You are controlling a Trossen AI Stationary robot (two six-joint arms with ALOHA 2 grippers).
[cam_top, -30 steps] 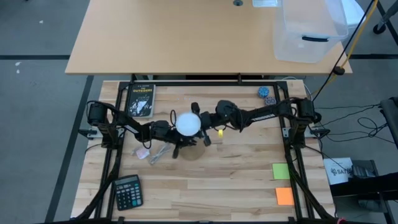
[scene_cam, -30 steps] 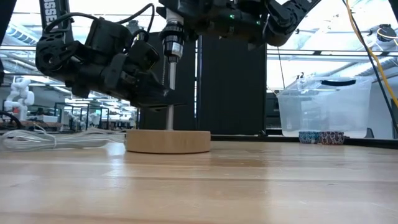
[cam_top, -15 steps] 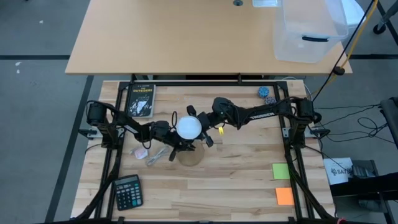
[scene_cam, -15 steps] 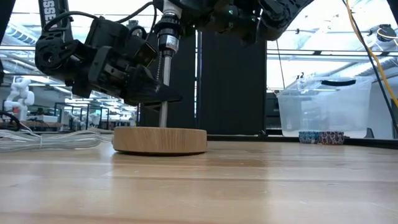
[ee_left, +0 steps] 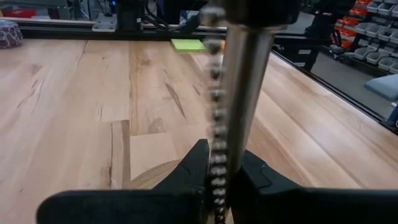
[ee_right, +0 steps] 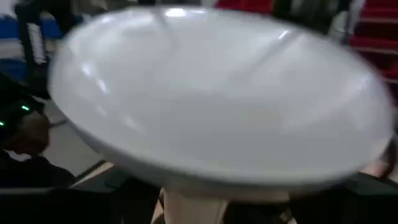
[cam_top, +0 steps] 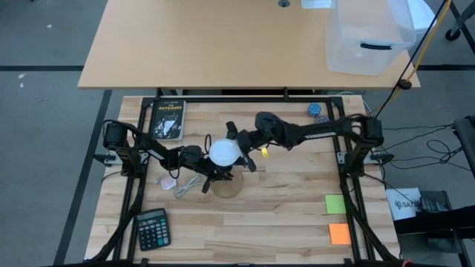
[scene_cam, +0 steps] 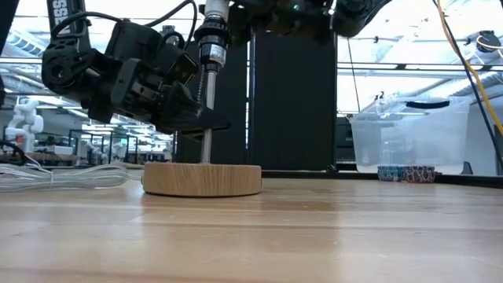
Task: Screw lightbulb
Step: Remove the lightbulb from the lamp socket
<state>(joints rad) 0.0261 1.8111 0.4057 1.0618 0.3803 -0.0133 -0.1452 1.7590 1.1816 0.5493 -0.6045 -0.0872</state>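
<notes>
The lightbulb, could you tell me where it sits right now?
In the high view the lightbulb is left of the table's centre, above the round wooden base, between the left gripper and the right gripper.

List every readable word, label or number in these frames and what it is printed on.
"OUTSIDERS": cover of the dark book, barely legible.
"SSE": white letters on an arm link, cut off by the frame.
Calculator keys: too small to read.
</notes>
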